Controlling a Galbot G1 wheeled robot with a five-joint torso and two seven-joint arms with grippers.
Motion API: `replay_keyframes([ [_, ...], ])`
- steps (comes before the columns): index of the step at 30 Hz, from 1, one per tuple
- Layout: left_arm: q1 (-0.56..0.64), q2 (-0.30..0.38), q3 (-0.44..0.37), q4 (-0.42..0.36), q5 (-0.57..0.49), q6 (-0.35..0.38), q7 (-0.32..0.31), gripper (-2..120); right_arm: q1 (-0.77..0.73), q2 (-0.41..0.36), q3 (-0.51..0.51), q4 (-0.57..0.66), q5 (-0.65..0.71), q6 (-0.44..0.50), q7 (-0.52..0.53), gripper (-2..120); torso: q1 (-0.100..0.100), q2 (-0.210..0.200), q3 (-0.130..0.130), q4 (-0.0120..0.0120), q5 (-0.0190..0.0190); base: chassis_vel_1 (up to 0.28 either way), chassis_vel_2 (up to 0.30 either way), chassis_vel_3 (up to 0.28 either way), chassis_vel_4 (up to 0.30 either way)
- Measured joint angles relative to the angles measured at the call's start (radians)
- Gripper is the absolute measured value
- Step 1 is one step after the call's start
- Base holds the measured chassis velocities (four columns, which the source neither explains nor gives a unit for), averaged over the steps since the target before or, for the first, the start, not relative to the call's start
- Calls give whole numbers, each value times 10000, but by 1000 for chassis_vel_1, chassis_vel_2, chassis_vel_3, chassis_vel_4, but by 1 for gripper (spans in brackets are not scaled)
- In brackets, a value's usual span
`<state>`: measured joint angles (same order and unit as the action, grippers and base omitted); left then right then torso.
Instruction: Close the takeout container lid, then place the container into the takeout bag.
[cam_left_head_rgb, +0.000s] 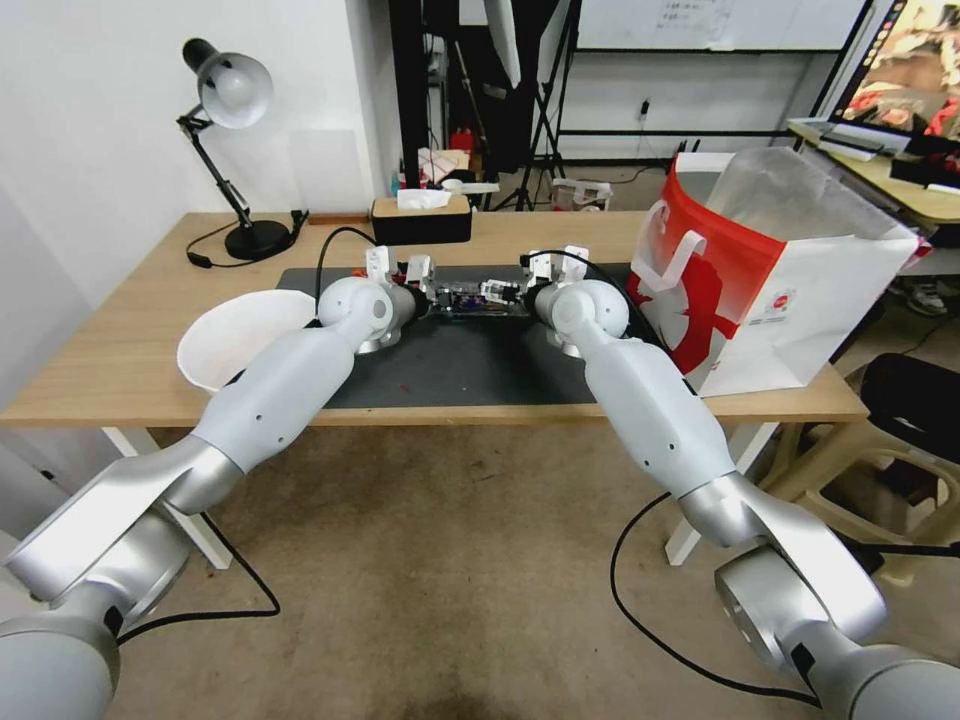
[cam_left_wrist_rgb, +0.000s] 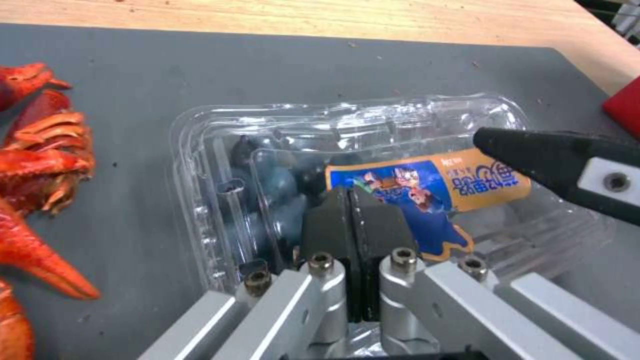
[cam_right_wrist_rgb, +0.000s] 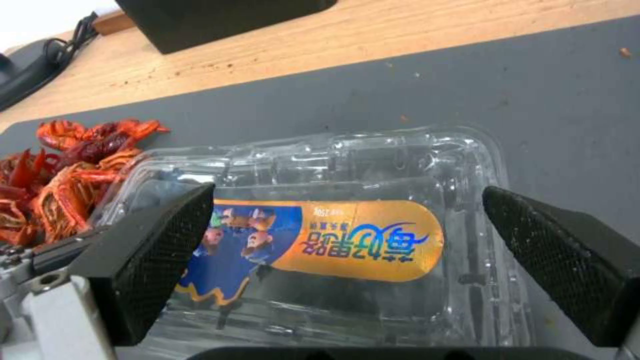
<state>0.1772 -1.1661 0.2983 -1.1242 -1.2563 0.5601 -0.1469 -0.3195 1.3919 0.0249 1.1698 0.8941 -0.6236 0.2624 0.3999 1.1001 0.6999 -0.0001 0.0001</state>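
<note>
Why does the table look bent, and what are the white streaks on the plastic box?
Head view: the wide lens bows the table edge. Left wrist view: the streaks are light glinting off the lid, past the shut left gripper. Right wrist view: the same glints show inside the open right gripper.

From the head view we can make out the takeout container (cam_left_head_rgb: 478, 297): both wrists only partly mask it. The crayfish (cam_left_wrist_rgb: 33, 165) run off the left wrist view's edge. The takeout bag (cam_left_head_rgb: 770, 270) hides its own inside.

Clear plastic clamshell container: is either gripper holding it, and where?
Nothing gripped. Left gripper shut empty, tips on the stickered clear lid; right gripper open, straddling the clear clamshell container.
</note>
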Motion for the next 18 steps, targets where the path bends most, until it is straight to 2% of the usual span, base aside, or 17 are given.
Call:
replay_keyframes([
  [18, -10, 71, 30, -74, -3, 3, -31, 0, 53, -207, -5, 265, -65, 17, 193, 100, 0, -1, 1, 2, -1, 0, 0, 0, 0],
])
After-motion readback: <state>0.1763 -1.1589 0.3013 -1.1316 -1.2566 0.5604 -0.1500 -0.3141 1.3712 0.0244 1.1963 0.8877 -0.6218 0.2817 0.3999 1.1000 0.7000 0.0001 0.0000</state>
